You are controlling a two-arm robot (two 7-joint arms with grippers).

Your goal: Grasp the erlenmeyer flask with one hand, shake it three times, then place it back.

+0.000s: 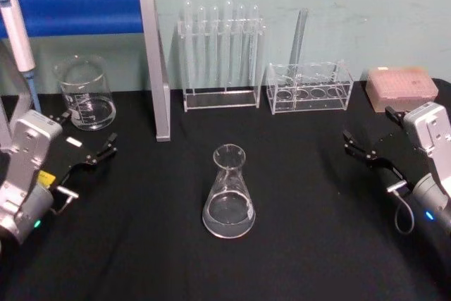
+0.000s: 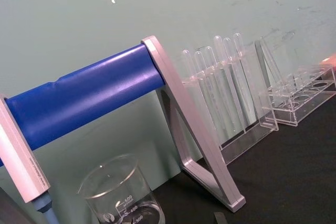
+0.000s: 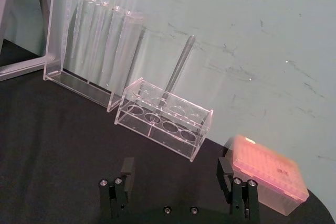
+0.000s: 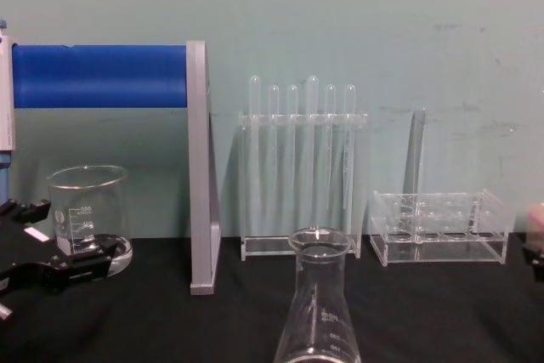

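The erlenmeyer flask [image 1: 229,195] is clear glass with a narrow neck and a wide base. It stands upright on the black table [image 1: 141,244], in the middle; the chest view shows its neck and rim [image 4: 319,295] close and low. My left gripper [image 1: 88,135] hovers open at the table's left, well apart from the flask, and appears in front of the beaker in the chest view [image 4: 47,240]. My right gripper [image 1: 370,132] is open at the table's right, also far from the flask. In the right wrist view its fingers [image 3: 126,171] stand wide apart with nothing between them.
A glass beaker [image 1: 86,93] stands at the back left beside a grey stand with a blue bar [image 1: 151,61]. A tall test tube rack [image 1: 222,54], a low clear rack [image 1: 310,86] holding one tube, and a pink box [image 1: 402,88] line the back wall.
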